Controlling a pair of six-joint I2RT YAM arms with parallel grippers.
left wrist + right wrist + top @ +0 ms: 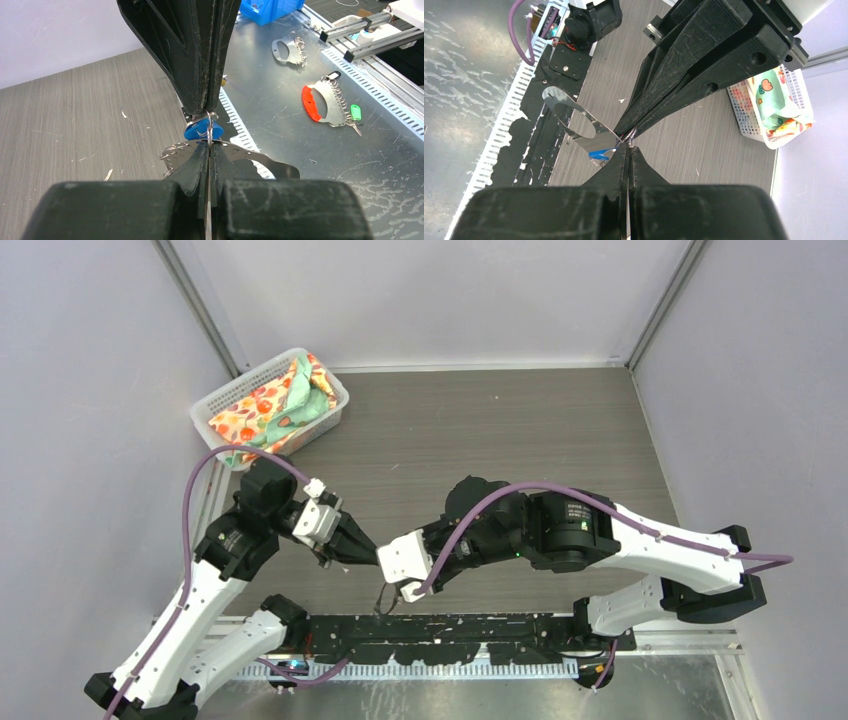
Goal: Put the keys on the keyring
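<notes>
Both grippers meet tip to tip above the table's near edge. My left gripper (368,552) (209,143) is shut on the keyring (250,156), a shiny flat metal loop with small rings along its edge. The loop hangs below the tips (385,598) and curves off to the left in the right wrist view (574,117). My right gripper (386,562) (629,146) is shut, apparently on the blue-tagged key (197,131) (599,151) at its small wire ring. A green-tagged key (355,112) lies on the steel bench.
A white mesh basket (262,365) (744,107) of patterned cloth stands at the table's far left. Beyond the black base rail (450,640), the steel bench carries an orange-edged metal loop (311,102), another loop with small rings (285,50) and a blue bin (270,10).
</notes>
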